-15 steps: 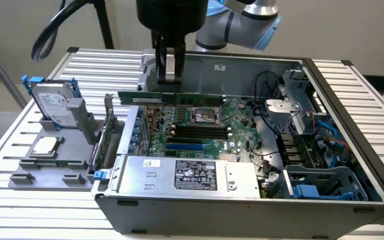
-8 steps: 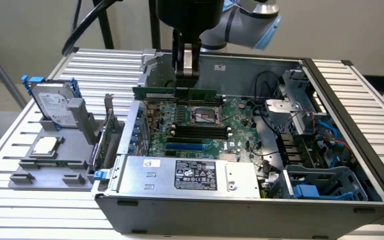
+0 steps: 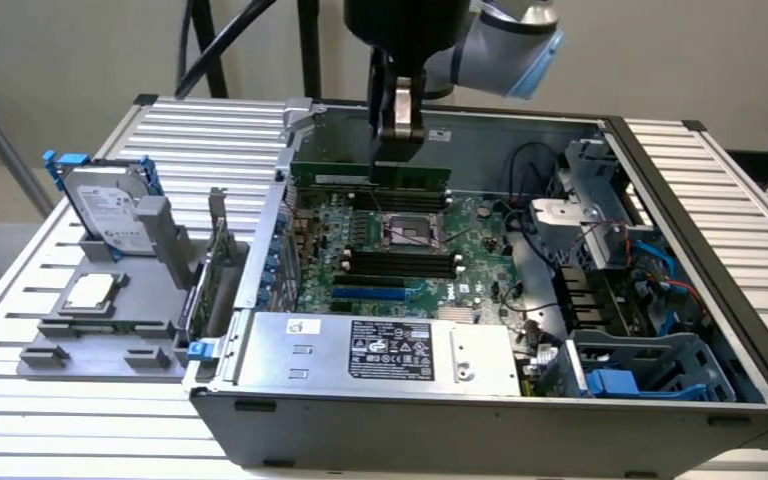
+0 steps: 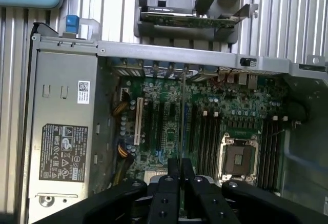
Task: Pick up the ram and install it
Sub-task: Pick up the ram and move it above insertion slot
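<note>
The gripper (image 3: 395, 158) is clamped on the ram (image 3: 337, 177), which hangs level between its fingertips above the motherboard (image 3: 398, 250). The fingers hide the ram's middle. In the wrist view it shows edge-on, a thin line. I cannot tell whether it touches a slot.

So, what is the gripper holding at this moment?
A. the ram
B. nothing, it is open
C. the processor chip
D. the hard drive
A: the gripper is shut on the ram, a long green stick held level above the motherboard.
</note>
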Controlling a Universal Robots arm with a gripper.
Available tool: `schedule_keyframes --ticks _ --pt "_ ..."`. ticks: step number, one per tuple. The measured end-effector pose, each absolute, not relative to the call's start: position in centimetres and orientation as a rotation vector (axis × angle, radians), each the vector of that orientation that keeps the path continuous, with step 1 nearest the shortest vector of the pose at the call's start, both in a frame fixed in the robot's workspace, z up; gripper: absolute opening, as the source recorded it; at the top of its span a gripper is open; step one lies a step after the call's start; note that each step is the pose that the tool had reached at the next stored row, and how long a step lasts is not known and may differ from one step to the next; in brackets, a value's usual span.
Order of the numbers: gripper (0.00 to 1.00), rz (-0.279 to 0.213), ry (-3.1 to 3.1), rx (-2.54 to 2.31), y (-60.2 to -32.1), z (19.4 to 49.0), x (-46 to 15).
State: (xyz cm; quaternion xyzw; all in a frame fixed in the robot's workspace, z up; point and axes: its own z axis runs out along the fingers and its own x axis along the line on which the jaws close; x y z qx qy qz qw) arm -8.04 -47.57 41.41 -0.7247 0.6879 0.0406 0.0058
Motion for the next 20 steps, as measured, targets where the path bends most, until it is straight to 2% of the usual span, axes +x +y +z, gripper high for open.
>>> schedule_keyframes --ticks 13,20 --pt "0.14 0.119 2.158 -2.272 -44.1 40.3 -5.6" --pt "0.14 0.116 2.161 -2.27 -43.5 39.4 -4.5"
